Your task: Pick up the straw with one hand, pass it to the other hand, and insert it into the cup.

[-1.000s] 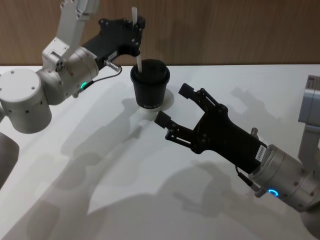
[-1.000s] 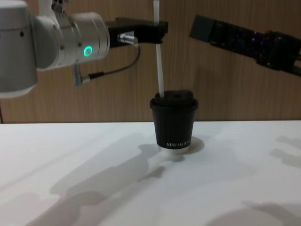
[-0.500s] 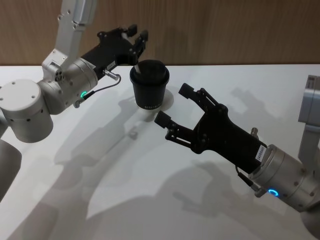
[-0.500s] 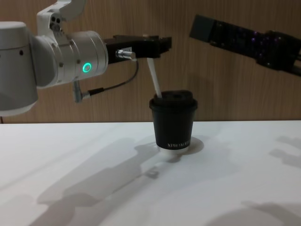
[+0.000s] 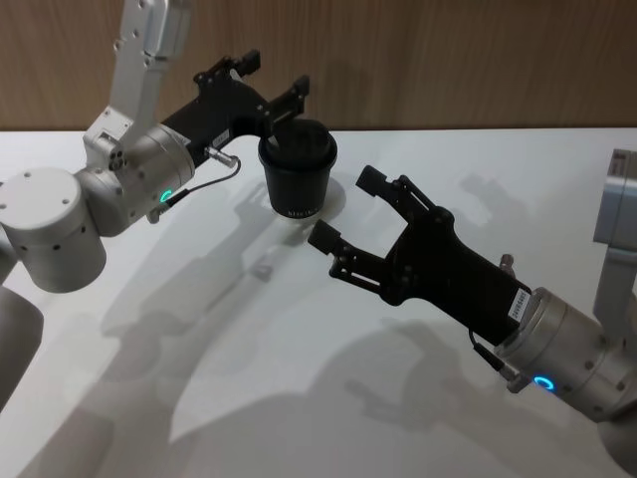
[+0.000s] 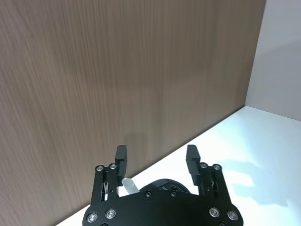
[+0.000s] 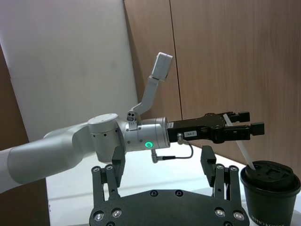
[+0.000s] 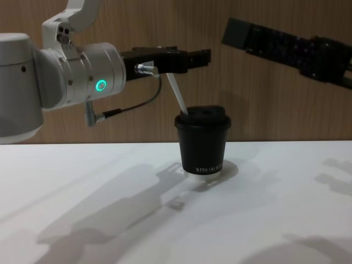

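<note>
- The straw [image 8: 177, 96] stood in the lid of the cup [image 8: 202, 141], leaning toward the robot's left, its lower end in the lid hole and its upper end up between the fingers of the left gripper [image 5: 272, 88].
- The left gripper's jaws were apart; in the left wrist view the straw's tip [image 6: 128, 185] lay close beside one finger, and whether they touched could not be told.
- The main risk, as I judge it: if the left gripper drew away sideways or downward, that finger could catch the leaning straw and lever it out of the lid, or tip the light cup.
- A straight lift clear of the straw's top looked the safer way out.
- How deep the straw sat could not be seen, so it might not have been fully seated; a nudge could have popped it free.
- The right gripper [image 5: 347, 211] hung with jaws apart, near the cup on the robot's side of it; a forward swing could have struck the cup.
- A small patch of the left gripper's shadow lay on the table [image 5: 149, 398] near the cup.
</note>
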